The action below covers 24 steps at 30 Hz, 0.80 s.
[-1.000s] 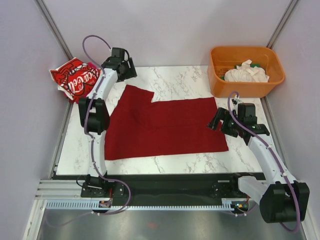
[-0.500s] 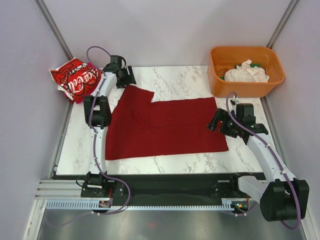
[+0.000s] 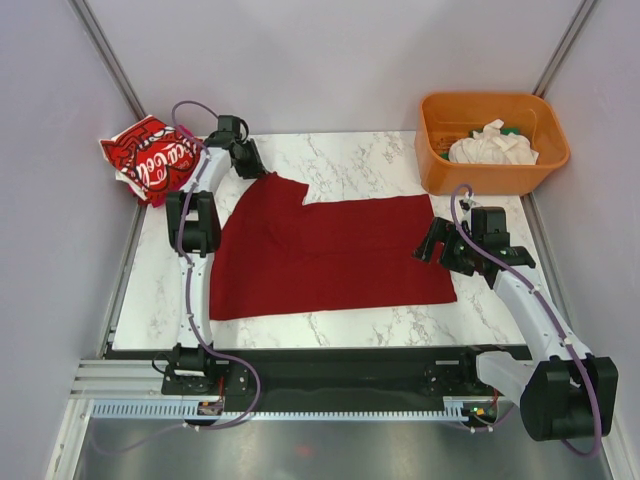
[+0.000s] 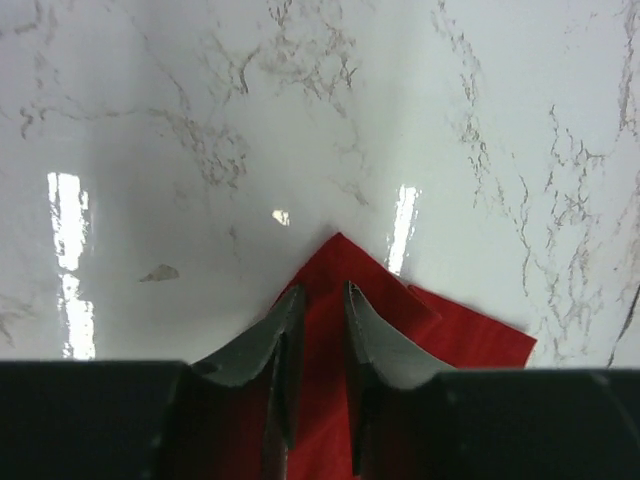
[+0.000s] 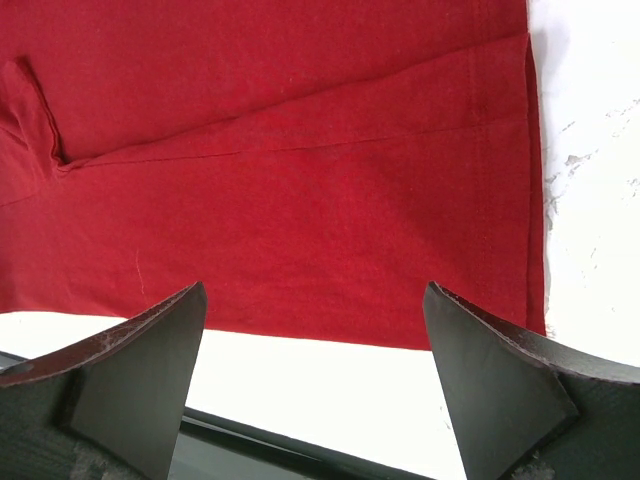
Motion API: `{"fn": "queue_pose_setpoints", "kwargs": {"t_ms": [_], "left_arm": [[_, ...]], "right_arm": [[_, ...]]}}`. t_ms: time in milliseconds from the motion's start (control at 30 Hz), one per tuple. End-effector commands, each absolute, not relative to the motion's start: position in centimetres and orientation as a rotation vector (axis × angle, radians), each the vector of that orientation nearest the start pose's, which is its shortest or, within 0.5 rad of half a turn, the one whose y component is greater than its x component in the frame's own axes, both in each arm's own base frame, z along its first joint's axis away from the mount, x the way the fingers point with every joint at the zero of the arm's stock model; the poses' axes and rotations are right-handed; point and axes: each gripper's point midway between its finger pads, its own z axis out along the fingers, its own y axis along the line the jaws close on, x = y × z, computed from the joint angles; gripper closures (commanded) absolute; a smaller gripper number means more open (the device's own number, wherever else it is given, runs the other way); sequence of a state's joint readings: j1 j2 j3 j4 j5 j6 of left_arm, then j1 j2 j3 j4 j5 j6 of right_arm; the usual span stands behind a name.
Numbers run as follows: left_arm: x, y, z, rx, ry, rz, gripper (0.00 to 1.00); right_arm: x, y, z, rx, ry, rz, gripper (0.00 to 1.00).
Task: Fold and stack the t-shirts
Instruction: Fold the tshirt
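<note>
Arm (image 3: 203,178) outstretched, left end effector (image 4: 324,292) narrowly astride dark red t-shirt (image 3: 330,255) corner

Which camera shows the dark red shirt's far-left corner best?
Left wrist: the dark red shirt's corner is close up between the left claw fingers. Top view shows it small beside that claw; right wrist shows only the opposite end.
</note>
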<state>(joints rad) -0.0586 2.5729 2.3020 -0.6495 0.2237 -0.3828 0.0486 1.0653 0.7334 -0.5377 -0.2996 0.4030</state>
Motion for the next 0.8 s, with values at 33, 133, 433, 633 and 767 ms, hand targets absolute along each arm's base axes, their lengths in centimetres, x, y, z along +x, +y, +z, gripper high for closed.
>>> {"fn": "queue_pose_setpoints", "kwargs": {"t_ms": [33, 133, 433, 633, 767], "left_arm": [[59.4, -10.7, 2.0, -0.303, 2.549, -0.562, 0.85], [59.6, -10.7, 2.8, -0.298, 2.534, -0.563, 0.98], [60.7, -9.7, 11.5, -0.269, 2.377, -0.504, 0.98], [60.1, -8.5, 16.9, -0.243, 2.288, -0.436, 0.98], [59.9, -8.3, 17.4, -0.241, 2.282, -0.417, 0.98]], "right_arm": [[26.7, 7.8, 11.6, 0.283, 2.438, 0.542, 0.02], [26.7, 7.8, 11.5, 0.287, 2.442, 0.539, 0.02], [28.1, 7.7, 13.0, 0.293, 2.413, 0.535, 0.02], [29.8, 8.0, 14.9, 0.307, 2.371, 0.552, 0.02], [31.2, 8.2, 16.2, 0.328, 2.335, 0.572, 0.02]]}}
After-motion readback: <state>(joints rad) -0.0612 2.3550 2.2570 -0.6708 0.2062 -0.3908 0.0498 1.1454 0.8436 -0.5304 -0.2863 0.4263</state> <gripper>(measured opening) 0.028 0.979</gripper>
